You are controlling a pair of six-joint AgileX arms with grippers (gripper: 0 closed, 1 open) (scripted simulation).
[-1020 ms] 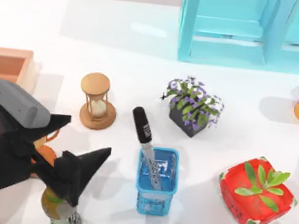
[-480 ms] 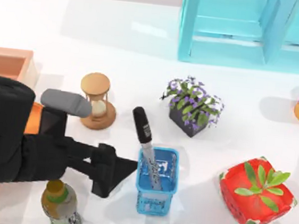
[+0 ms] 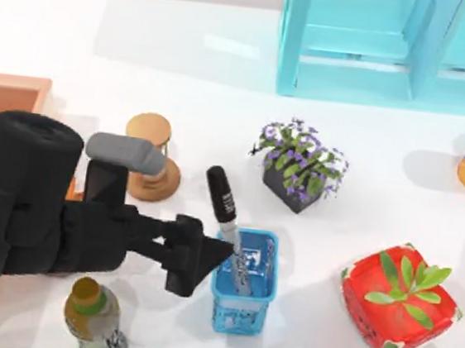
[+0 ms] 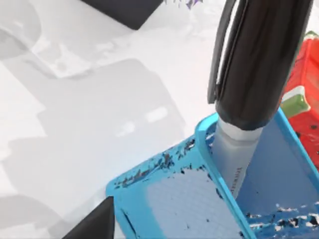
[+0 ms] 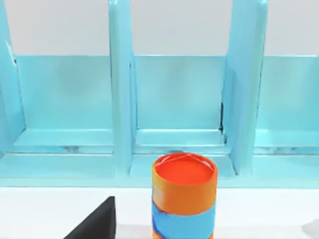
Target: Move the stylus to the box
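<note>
The box (image 3: pixel 8 96), a pale wooden crate, sits at the table's left edge, mostly covered by my left arm in the top view. That arm reaches rightward from over the box, and the left gripper (image 3: pixel 207 254) has its dark fingertips at the left wall of the small blue mesh basket (image 3: pixel 266 269). The stylus (image 3: pixel 226 215) stands in that basket, black cap up, its long axis leaning toward the far-left (the cap clears the rim well, so it is the part to take). I judge the fingers spread, one tip nearer the stylus barrel, the other lower beside the basket wall, nothing pinched yet. The stylus lies just right of the gripper; the left arm is plainly the nearer one.
</note>
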